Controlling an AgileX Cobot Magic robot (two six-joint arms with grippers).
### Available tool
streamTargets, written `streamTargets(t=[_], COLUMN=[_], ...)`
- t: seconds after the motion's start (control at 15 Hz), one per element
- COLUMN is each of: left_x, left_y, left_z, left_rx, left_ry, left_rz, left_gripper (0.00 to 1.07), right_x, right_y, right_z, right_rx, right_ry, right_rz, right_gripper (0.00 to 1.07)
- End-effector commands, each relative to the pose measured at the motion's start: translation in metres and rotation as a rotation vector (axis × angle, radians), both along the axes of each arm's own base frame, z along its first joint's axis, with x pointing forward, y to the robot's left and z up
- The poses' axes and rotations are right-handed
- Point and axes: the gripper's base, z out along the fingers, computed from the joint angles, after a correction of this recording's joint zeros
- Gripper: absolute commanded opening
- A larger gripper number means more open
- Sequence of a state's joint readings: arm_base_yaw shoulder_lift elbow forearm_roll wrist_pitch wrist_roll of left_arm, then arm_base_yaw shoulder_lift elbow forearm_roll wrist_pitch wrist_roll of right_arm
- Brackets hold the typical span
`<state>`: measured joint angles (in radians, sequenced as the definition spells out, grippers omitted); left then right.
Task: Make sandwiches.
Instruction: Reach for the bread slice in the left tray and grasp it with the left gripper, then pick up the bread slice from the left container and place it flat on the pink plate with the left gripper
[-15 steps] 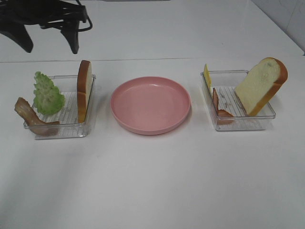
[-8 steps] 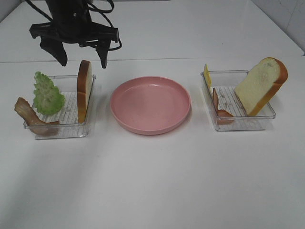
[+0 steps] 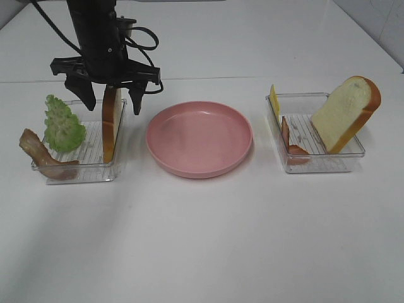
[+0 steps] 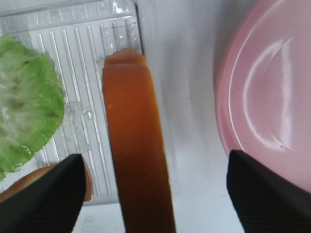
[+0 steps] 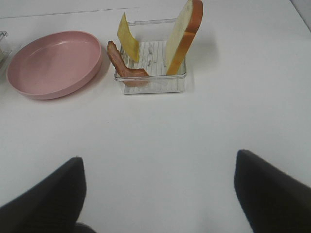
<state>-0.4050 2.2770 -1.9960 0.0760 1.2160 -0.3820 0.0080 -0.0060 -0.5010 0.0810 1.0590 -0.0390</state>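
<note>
Here the left gripper (image 3: pixel 112 103) hangs with its jaws spread wide, one finger on either side of the upright bread slice (image 3: pixel 111 129) and neither visibly touching it. That slice stands on edge along the plate-side wall of the left tray (image 3: pixel 95 174). The lettuce (image 3: pixel 63 123) is beside it, and a bacon strip (image 3: pixel 41 158) leans out over the tray's outer wall. Just beside this tray the pink plate (image 3: pixel 199 139) rests on the desk (image 3: pixel 202 240). Beyond the plate, the right tray (image 3: pixel 319 166) holds the cheese square (image 3: pixel 274 101) upright, a second bacon strip (image 3: pixel 291 144), and a second bread slice (image 3: pixel 346 113) tilted against its outer wall. The right gripper (image 5: pixel 158 194) is wide apart too, holding nothing, above the desk and well apart from that tray.
</note>
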Motion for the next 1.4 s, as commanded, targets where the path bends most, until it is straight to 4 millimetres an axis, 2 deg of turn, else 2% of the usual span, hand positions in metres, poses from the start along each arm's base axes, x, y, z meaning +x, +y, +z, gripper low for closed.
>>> streamTargets(t=[0.07,0.27,0.33,0.4,0.53,0.6,0.8,0.87,1.0,1.13,1.27,1.4], left_x=[0.002,0.004,0.005,0.004,0.001,-0.002,-0.014,-0.021,-0.033,-0.033,-0.018,-0.004], left_y=[0.002,0.004,0.004,0.004,0.006,0.007,0.004,0.003,0.0,-0.001,-0.002,-0.011], left_z=[-0.001,-0.001,-0.001,0.0,0.009,0.019,0.061,0.081,0.107,0.113,0.101,0.078], left_rx=[0.009,0.031,0.034,0.036,0.046,0.051,-0.059,-0.113,-0.195,-0.331,-0.552,-0.663], left_ry=[-0.01,-0.035,-0.035,-0.032,-0.012,0.0,-0.057,-0.08,-0.11,-0.1,-0.071,-0.05], left_rz=[0.008,0.0,0.0,0.0,0.004,0.002,-0.004,-0.03,-0.112,-0.169,-0.165,-0.161], left_gripper=[0.59,0.26,0.04,0.0,0.0,0.0,0.0,0.0,0.0,0.0,0.0,0.0], right_x=[-0.001,-0.001,-0.001,-0.001,-0.001,-0.001,-0.001,-0.001,-0.001,-0.001,-0.001,-0.001], right_y=[0.0,0.0,0.0,0.0,0.0,0.0,0.0,0.0,0.0,0.0,0.0,0.0], right_z=[0.0,0.0,0.0,0.0,0.0,0.0,0.0,0.0,0.0,0.0,0.0,0.0], right_rx=[-0.006,-0.006,-0.006,-0.006,-0.006,-0.006,-0.006,-0.006,-0.006,-0.006,-0.006,-0.006], right_ry=[-0.014,-0.014,-0.014,-0.014,-0.014,-0.014,-0.014,-0.014,-0.014,-0.014,-0.014,-0.014], right_rz=[-0.001,-0.001,-0.001,-0.001,-0.001,-0.001,-0.001,-0.001,-0.001,-0.001,-0.001,-0.001], right_gripper=[0.78,0.78,0.78,0.78,0.78,0.78,0.78,0.78,0.78,0.78,0.78,0.78])
